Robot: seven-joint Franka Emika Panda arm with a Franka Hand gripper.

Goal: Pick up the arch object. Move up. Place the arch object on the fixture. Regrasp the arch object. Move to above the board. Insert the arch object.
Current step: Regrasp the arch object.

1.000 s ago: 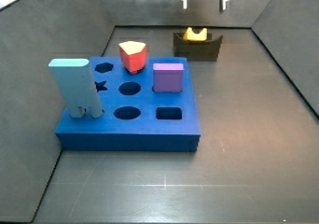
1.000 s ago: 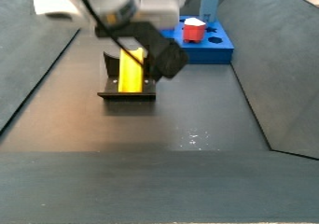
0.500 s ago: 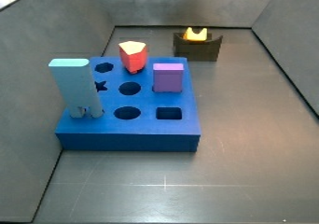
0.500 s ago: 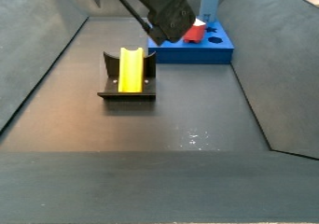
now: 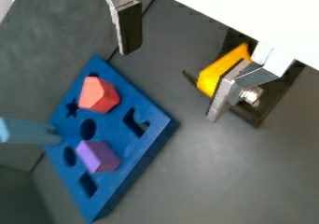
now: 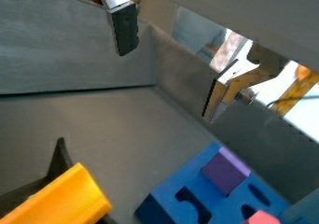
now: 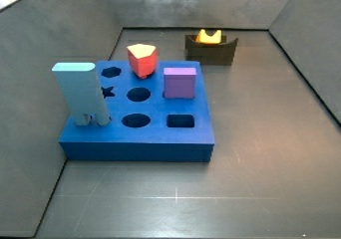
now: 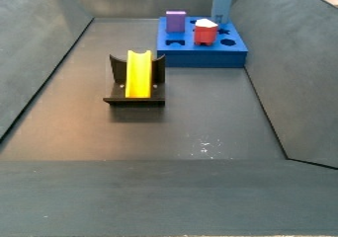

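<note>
The arch object [image 8: 137,75], yellow with orange faces, lies in the dark fixture [image 8: 133,102], away from the board [image 8: 199,55]. In a side view it shows at the back [image 7: 208,36] in the fixture [image 7: 213,52], behind the board [image 7: 134,151]. My gripper [image 5: 178,60] is open and holds nothing, high above the floor. It is above the side views' upper edges. In both wrist views the arch object [image 5: 225,67] [image 6: 62,202] lies far below, in the first near one finger's line of sight. The board [image 5: 131,146] [image 6: 187,204] is off to the side.
On the board stand a tall light-blue block [image 7: 80,92], a red prism [image 7: 143,59] and a purple block [image 7: 180,82]. Grey walls slope up around the dark floor [image 8: 199,122].
The gripper has risen from just above the fixture and left both side views. The arch object stays in the fixture, unmoved.
</note>
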